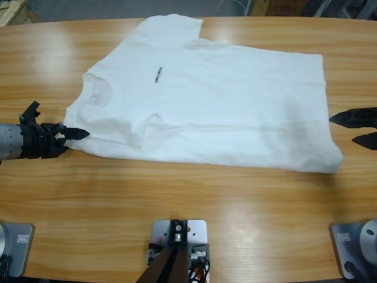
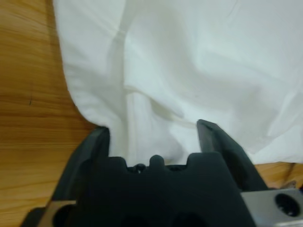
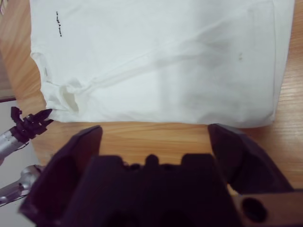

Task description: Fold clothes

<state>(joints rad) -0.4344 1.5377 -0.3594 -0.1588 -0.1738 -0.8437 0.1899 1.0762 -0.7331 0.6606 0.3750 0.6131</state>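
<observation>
At the bench's left edge we have our left tool (image 1: 75,134) at the shoulder and sleeve end of the white T-shirt (image 1: 224,100). In the left wrist view its jaws stand apart with a bunched fold of the shirt's edge lying between them (image 2: 154,137), not yet pinched. We judge the first risk here: if we close on that bunch, we may catch more than one layer, or only a thin lip of hem, and the cloth could slip out as soon as we lift or drag it.

The T-shirt lies folded in half lengthwise across the middle of the bench, neck toward the left edge, hem toward the right edge, one sleeve reaching to the far edge. The small dark chest print (image 1: 157,75) faces up. The cloth is soft and already creased near the neck, so any one-sided pull would likely skew the whole garment and spoil the fold line.

At the bench's right edge our right tool (image 1: 358,128) hangs just off the hem, jaws wide apart and holding nothing; the right wrist view shows bare wood (image 3: 156,135) between it and the shirt's long near edge. If we lift on the left before this side grips, the hem may trail and wrinkle. If it comes in too low, the jaws may push the hem into a ridge instead of taking it.
</observation>
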